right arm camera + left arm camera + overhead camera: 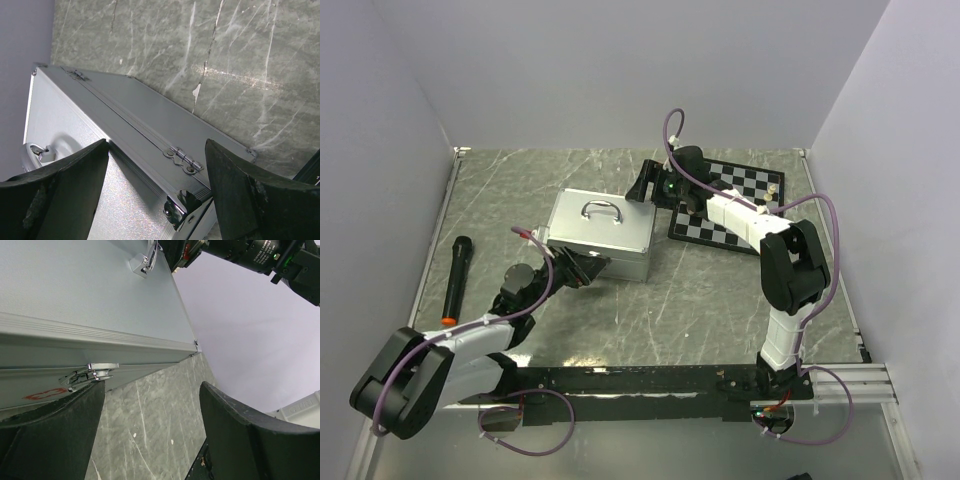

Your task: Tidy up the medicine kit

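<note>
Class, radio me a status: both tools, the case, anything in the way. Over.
Left tool open at front latch of case. Right tool open at rear hinge. Case shut, handle up. Nothing between tools and case.

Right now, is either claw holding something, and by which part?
Nothing is held. The left claw is open beside the front latch of the closed metal case. The right claw is open at the back edge, near a hinge.

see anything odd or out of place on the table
Nothing spilled or damaged. The closed case sits skewed to the table edges. The chessboard to its right and the black, orange-tipped stick at the left seem unrelated to a medicine kit.
</note>
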`<state>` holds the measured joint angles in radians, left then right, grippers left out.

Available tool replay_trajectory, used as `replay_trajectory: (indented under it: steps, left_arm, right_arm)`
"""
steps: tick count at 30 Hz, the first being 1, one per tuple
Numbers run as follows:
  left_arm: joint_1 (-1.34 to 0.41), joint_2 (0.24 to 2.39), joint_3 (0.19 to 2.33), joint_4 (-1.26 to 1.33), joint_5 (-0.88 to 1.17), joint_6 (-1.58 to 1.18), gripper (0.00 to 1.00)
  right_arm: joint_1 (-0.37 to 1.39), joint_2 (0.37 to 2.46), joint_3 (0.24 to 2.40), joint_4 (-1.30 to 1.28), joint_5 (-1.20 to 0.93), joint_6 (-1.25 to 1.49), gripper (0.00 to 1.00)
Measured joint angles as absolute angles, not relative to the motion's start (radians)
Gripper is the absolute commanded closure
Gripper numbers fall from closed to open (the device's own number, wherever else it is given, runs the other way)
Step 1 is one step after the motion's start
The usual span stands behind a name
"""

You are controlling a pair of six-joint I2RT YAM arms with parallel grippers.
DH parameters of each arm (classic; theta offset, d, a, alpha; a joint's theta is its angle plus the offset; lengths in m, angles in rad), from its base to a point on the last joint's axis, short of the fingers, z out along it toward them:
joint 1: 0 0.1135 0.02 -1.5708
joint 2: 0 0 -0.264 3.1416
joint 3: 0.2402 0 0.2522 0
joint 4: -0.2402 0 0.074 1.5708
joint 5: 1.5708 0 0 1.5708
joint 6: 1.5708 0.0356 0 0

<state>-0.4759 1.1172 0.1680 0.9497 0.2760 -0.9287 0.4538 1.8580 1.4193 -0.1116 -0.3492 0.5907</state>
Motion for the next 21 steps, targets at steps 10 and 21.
replay_trajectory:
  steps: [10, 21]
  left_arm:
    - [-0.478, 1.050, 0.177, 0.862, 0.231, -0.925, 0.19]
    - [-0.478, 1.027, 0.180, 0.840, 0.204, -0.921, 0.19]
  right_arm:
    - [0.455, 1.850, 1.409, -0.111, -0.352, 0.591, 0.16]
    - [0.456, 1.848, 1.401, -0.103, -0.354, 0.590, 0.16]
